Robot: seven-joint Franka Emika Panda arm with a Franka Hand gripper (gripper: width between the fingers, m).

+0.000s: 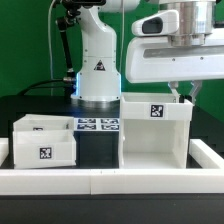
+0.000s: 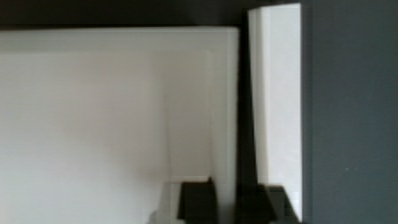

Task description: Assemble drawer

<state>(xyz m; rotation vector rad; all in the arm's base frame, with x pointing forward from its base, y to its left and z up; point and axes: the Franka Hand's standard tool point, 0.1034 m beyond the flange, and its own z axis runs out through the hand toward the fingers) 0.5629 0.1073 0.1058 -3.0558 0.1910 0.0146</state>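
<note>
The tall white drawer shell [image 1: 155, 135] stands open-topped at the exterior view's right, its tag facing the camera. My gripper [image 1: 184, 95] comes down onto the shell's far right wall at the top rim. In the wrist view the gripper [image 2: 237, 205] has its dark fingers [image 2: 194, 200] on either side of the shell's thin wall [image 2: 276, 90], and it looks shut on that wall. Two low white trays sit at the exterior view's left, one in front [image 1: 42, 148] with a tag and one just behind it [image 1: 45, 124].
The marker board [image 1: 97, 125] lies between the trays and the shell, in front of the robot's white base [image 1: 98, 70]. A long white border rail [image 1: 110, 180] runs along the table's front and up the exterior view's right side.
</note>
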